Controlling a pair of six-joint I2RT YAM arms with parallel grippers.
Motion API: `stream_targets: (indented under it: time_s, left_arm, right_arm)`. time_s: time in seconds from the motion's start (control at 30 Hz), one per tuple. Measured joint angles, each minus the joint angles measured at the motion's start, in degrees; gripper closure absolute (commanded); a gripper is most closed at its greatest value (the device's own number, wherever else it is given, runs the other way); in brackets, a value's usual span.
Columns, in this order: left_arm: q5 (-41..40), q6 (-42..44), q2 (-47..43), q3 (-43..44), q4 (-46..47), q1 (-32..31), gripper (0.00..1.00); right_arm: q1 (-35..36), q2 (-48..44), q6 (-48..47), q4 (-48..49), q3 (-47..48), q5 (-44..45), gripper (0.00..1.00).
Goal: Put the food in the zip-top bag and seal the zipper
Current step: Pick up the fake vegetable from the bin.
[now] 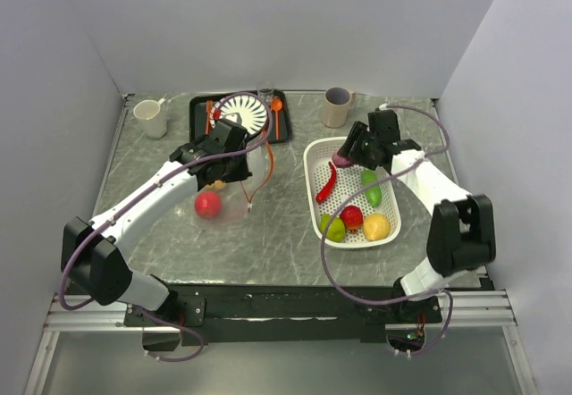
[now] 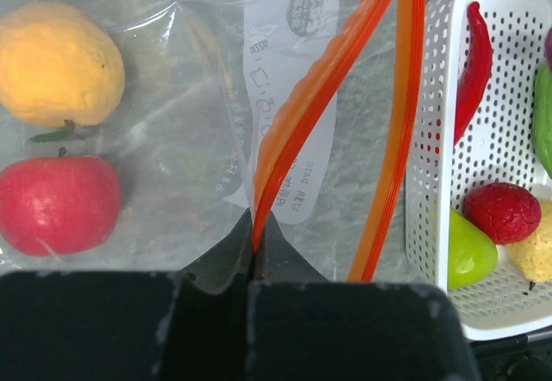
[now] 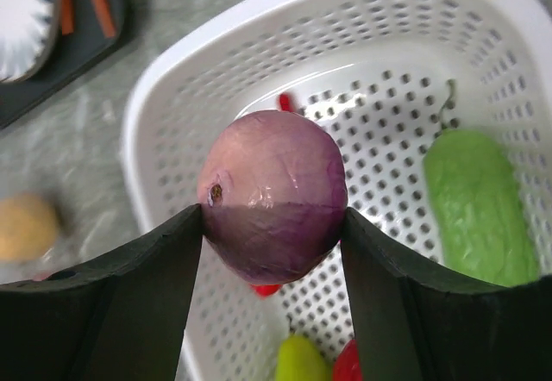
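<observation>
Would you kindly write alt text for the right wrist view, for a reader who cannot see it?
The right pincer holds a round purple vegetable over the white perforated basket. A green vegetable lies in the basket to the right; a dark tray shows at top left.

zip-top bag [image 2: 181, 131]: unsealed | apple [image 2: 56, 204], orange [image 2: 56, 62] inside | purple fruit [image 3: 272, 196]: apparently raised
</observation>
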Motion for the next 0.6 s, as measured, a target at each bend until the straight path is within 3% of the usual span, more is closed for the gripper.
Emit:
stream_targets:
  time_s: [0.23,0.6]
  left_arm:
    - [0.42,0.02,0.0,0.0,0.0,-1.29,0.99]
    - [1.07,-0.15,1.88,0.02,0.76,-3.78,0.99]
  right_arm:
    - [4.98,-7.34,1.33,1.73,-0.87,-5.42,0.8]
    - [14.78,-9.88,4.42,4.33,-0.31,-11.69,0.8]
